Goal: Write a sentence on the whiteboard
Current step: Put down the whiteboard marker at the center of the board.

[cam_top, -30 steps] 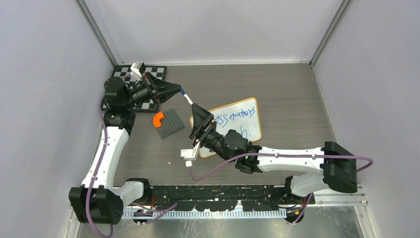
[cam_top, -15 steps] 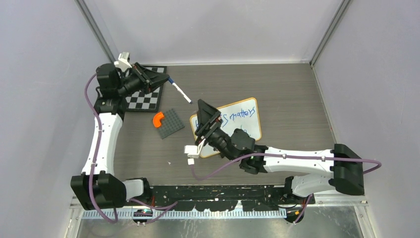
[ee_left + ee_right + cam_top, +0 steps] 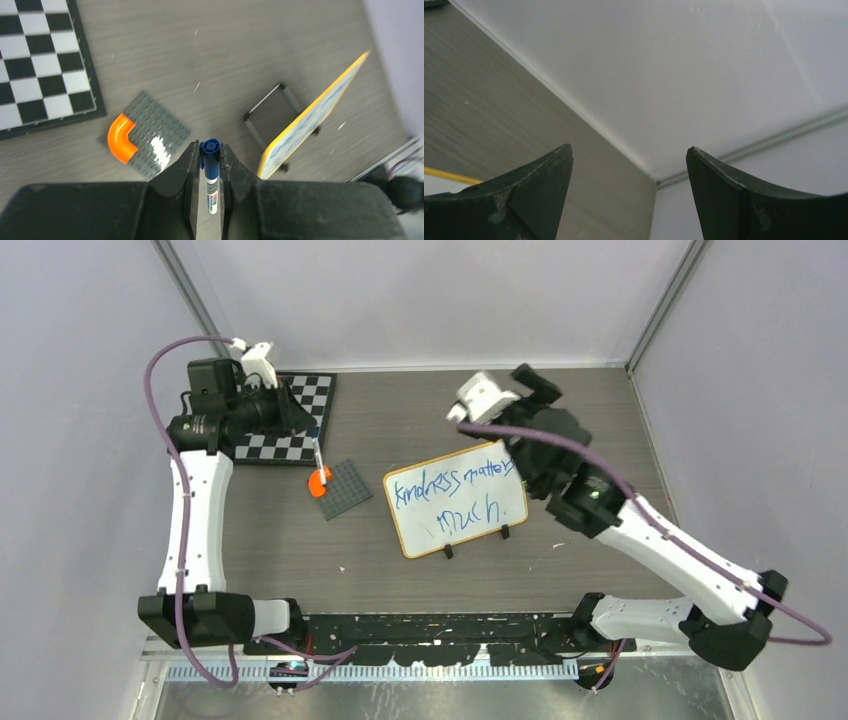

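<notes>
My left fingers (image 3: 182, 170) clamped on marker (image 3: 212, 174); right fingers (image 3: 539, 175) apart, empty. Whiteboard (image 3: 420, 532) mid worktop (image 3: 600, 430), sentence (image 3: 455, 485) on it. Risk: loose pinch lets marker slip, fall onto grey plate (image 3: 348, 490) below.

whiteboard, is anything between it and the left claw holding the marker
Only the grey studded plate with the orange curved piece lies on the table between the left claw, shut on the marker, and the whiteboard; both are flat and low. The right claw is open past the board's far edge, out of that path.

Blue sentence (image 3: 455, 492) across tilted whiteboard (image 3: 415, 540)
</notes>
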Action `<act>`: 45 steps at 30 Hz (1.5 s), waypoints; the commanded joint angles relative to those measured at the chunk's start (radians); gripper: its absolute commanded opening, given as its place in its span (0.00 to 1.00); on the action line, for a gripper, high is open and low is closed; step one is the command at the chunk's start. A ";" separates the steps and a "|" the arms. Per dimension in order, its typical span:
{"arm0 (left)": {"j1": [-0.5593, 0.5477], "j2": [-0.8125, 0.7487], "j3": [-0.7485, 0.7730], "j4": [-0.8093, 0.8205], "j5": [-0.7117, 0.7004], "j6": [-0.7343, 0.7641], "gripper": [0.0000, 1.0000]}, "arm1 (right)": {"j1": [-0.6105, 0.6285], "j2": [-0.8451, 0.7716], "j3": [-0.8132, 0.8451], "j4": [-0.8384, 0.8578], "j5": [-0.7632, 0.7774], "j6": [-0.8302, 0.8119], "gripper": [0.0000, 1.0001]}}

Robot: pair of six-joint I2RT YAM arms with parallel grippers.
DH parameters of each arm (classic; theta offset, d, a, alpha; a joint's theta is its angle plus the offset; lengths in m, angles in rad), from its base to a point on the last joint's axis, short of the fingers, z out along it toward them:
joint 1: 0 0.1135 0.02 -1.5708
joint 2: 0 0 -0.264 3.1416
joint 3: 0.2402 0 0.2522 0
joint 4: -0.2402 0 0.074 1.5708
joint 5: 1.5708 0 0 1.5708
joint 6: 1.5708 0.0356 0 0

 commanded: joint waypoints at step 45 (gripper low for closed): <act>-0.351 0.331 -0.308 -0.112 -0.323 0.314 1.00 | -0.943 -0.001 -0.080 -0.861 -1.035 0.935 0.90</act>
